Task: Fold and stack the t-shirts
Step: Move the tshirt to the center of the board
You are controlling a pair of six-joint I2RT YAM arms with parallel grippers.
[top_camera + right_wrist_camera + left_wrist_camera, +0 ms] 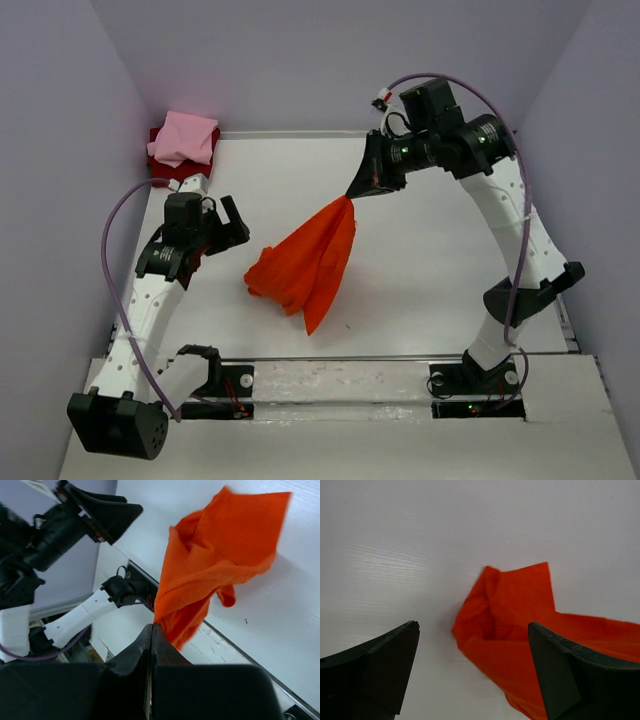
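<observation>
The bright orange-red t-shirt (305,265) hangs from its top corner, its lower part bunched on the table. My right gripper (352,192) is shut on that corner and holds it up. In the right wrist view the cloth (220,555) drapes away from my pinched right gripper (152,626). My left gripper (235,222) stands open just left of the bunched cloth, not touching it. Through the left wrist view the t-shirt (515,625) lies between and beyond the spread fingers (395,660). A light pink t-shirt (186,137) lies folded on a dark red one (160,136) at the back left corner.
The white table (450,260) is walled by lavender panels on three sides. A metal rail (340,358) with both arm bases runs along the near edge. A purple cable (118,290) loops beside the left arm.
</observation>
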